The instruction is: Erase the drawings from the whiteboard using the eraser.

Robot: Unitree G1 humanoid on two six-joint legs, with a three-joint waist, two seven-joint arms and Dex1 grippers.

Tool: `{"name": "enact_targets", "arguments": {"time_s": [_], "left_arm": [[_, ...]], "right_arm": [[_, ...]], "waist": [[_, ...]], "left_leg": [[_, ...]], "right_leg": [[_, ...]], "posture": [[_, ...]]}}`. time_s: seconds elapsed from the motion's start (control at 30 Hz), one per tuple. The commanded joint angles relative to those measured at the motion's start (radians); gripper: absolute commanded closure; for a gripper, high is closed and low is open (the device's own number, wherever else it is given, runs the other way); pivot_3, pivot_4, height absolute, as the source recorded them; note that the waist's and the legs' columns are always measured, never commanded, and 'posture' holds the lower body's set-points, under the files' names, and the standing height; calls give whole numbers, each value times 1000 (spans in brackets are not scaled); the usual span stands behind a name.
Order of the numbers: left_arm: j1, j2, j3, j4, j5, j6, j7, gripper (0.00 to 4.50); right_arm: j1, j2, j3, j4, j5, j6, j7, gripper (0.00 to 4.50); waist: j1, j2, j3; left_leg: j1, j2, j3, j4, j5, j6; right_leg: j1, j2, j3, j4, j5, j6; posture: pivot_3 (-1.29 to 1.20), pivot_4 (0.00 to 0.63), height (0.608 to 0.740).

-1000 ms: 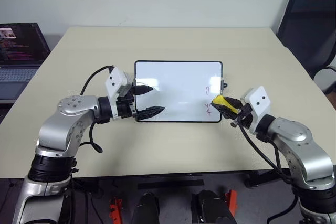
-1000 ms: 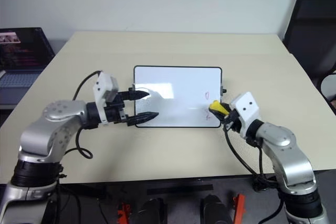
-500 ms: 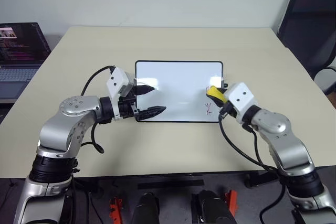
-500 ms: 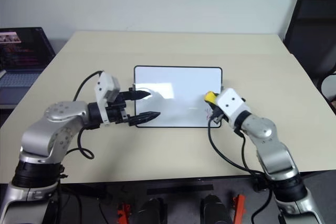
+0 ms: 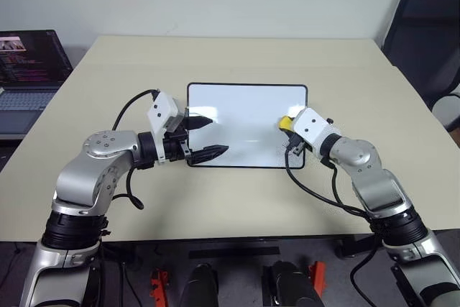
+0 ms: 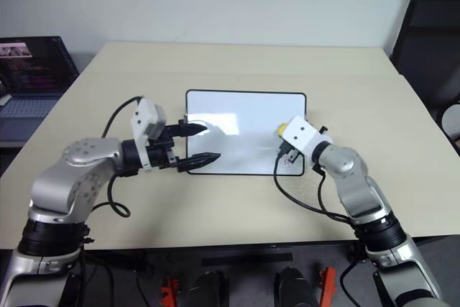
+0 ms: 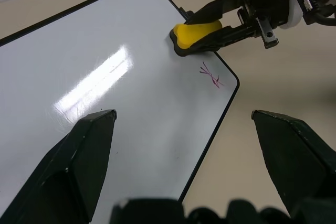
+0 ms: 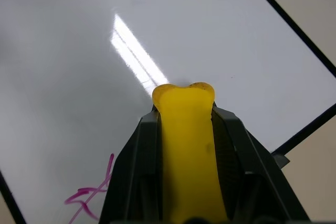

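Left wrist view, right hand (image 7: 202, 30) clamped on yellow eraser (image 7: 195, 32) pressed to whiteboard (image 7: 105, 87) near its corner, pink scribble (image 7: 211, 74) just beside, left hand (image 5: 205, 136) spread wide, empty.

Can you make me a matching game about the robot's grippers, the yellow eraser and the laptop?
Things:
1. left gripper
2. right gripper
3. eraser
4. laptop

States or places:
A. on the whiteboard, by a pink scribble
B. beyond the table's left edge
C. open, at the whiteboard's left edge
D. shut on the eraser

Pairs: 1-C, 2-D, 3-A, 4-B
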Motion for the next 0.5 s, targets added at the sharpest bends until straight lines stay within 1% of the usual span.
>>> {"name": "enact_targets", "arguments": {"time_s": [0.03,0.1,0.17,0.3,0.43,0.5], "left_arm": [[-8,5,10,-29,-1,-20,1,0],[-7,7,10,-28,-1,-20,-1,0],[-5,7,10,-29,0,-20,-2,0],[-2,7,10,-30,-1,-19,-2,0],[1,9,13,-30,-1,-19,-2,0],[2,9,13,-30,-1,-20,-2,0]], "right_arm": [[-12,10,-7,19,-31,-5,-31,3524],[-56,39,-34,66,-69,-29,-119,3524],[-73,46,-39,88,-79,-27,-134,3524],[-44,21,-11,82,-68,19,-63,3524],[14,-24,28,16,-48,46,44,3524],[30,-37,37,-6,-51,50,72,3524]], "waist": [[0,0,0],[0,0,0],[-3,0,0],[-2,0,0],[-1,-1,-1],[-1,-1,-1]], "left_leg": [[0,0,0,0,0,0],[0,0,0,0,0,0],[0,0,0,1,0,0],[0,0,0,1,1,1],[0,0,0,1,1,1],[0,0,0,1,1,1]], "right_leg": [[0,0,0,0,0,0],[0,0,0,0,1,0],[0,0,0,0,2,0],[0,0,0,0,2,0],[0,0,0,0,2,0],[0,0,0,0,2,0]], "posture": [[0,150,740],[0,150,740],[0,150,740],[0,150,740],[0,150,740],[0,150,740]]}}
